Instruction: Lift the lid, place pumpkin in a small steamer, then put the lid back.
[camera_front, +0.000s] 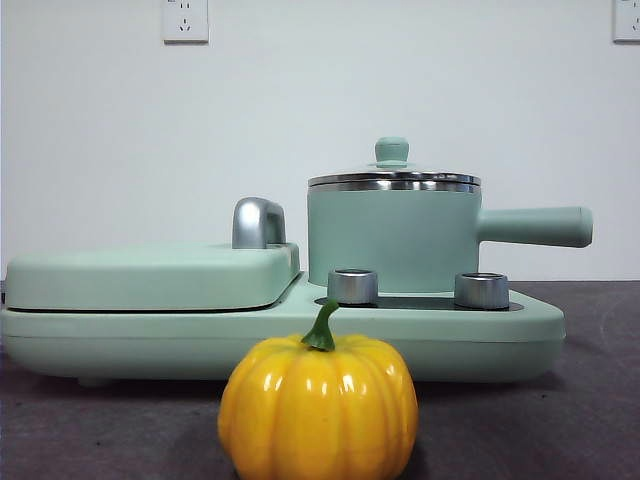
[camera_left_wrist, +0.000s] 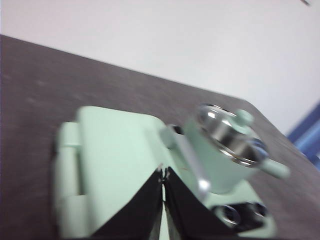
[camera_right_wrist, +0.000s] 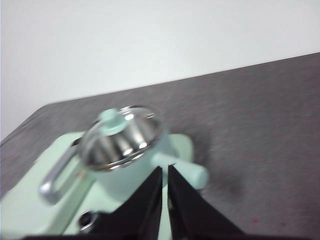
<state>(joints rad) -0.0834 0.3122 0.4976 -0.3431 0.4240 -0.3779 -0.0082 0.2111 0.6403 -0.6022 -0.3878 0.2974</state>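
The yellow-orange pumpkin (camera_front: 318, 407) with a green stem sits on the dark table at the front, before the appliance. Behind it stands the mint-green small steamer (camera_front: 392, 238), its long handle pointing right. The glass lid (camera_front: 393, 178) with a mint knob rests on the steamer. In the left wrist view my left gripper (camera_left_wrist: 163, 176) hovers shut above the flat cover, with the steamer (camera_left_wrist: 215, 160) and lid (camera_left_wrist: 231, 134) beyond it. In the right wrist view my right gripper (camera_right_wrist: 165, 172) is shut and empty, short of the steamer (camera_right_wrist: 132, 175) and lid (camera_right_wrist: 122, 136). Neither gripper shows in the front view.
The wide mint-green appliance base (camera_front: 280, 335) carries the steamer, two silver knobs (camera_front: 352, 286) and a flat cover (camera_front: 150, 275) with a chrome handle (camera_front: 258, 222). A white wall with sockets stands behind.
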